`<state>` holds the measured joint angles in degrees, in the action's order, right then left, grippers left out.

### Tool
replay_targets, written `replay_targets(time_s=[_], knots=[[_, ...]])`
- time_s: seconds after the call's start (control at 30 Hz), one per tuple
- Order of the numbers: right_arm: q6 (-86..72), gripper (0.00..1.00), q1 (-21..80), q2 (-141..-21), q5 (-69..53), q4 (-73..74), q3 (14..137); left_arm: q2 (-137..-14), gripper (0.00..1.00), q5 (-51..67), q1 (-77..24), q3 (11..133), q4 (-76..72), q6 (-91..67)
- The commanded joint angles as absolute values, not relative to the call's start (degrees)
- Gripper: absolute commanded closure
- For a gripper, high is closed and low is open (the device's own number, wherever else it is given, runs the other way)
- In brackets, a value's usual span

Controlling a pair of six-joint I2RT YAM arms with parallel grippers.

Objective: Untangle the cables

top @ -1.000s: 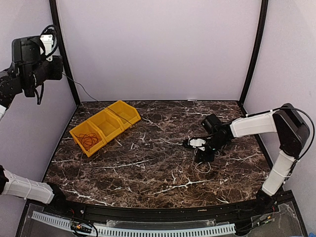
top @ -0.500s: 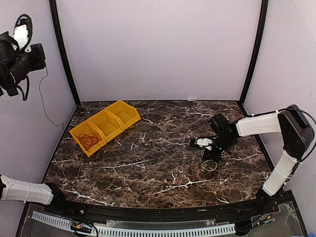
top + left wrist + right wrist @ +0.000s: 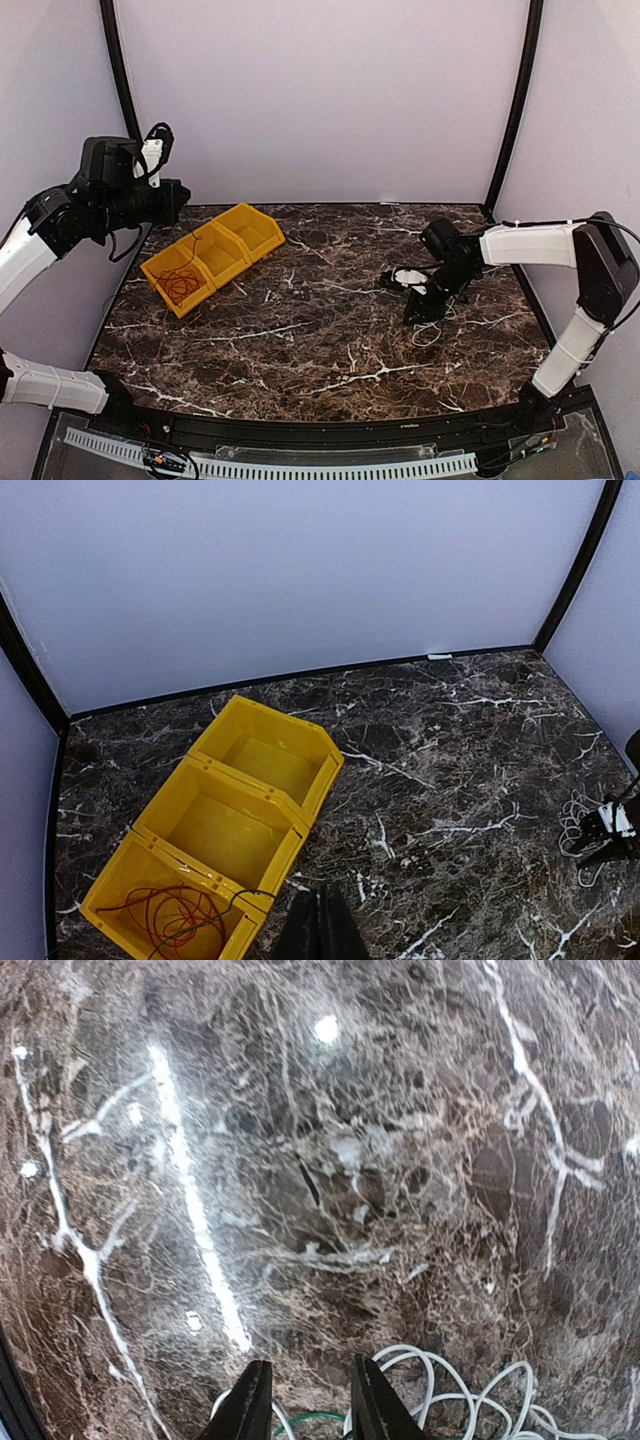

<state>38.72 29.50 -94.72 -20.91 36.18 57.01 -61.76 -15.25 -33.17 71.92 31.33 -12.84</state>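
Your right gripper [image 3: 305, 1412] has its fingers a narrow gap apart, low over the marble table [image 3: 300, 1160]. White cable [image 3: 455, 1390] loops lie just beside them at the frame's lower right, and bare marble fills the rest. Your left gripper [image 3: 320, 930] is pressed together, raised at the top view's upper left. Below it, the red-orange cable [image 3: 165, 915] lies in the yellow bin [image 3: 318, 780], in its lower-left compartment, with a black cable [image 3: 240, 894] across the rim.

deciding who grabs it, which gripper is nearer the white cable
Right. The right gripper is down at the white cable, whose loops lie beside its fingertips. The left gripper hovers across the table by the yellow bins.
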Motion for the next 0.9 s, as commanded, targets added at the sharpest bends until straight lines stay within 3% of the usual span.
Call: replay_targets(time_s=[0.0,0.17,0.27,0.37,0.47,0.87], knots=[[38.2,0.69,31.3,-92.4,-26.2,38.4,61.1,-58.1,1.00,-11.7,-33.1,75.0,29.5,-13.5],[37.2,0.65,33.7,-91.8,-27.0,38.5,64.3,-53.9,1.00,-11.3,-33.1,77.0,26.6,-10.9],[37.1,0.63,35.0,-92.0,-27.9,39.0,65.8,-48.6,1.00,-5.1,-33.1,75.0,19.6,-8.6],[37.8,0.55,36.1,-93.2,-29.2,40.3,67.2,-45.6,1.00,-3.1,-33.1,75.3,15.1,-7.3],[37.5,0.53,37.0,-94.0,-29.1,40.4,68.1,-46.2,1.00,5.1,-33.1,80.0,15.1,-6.1],[37.2,0.50,37.8,-94.0,-28.0,40.1,68.9,-57.2,1.00,17.7,-33.1,92.4,12.5,-13.7]])
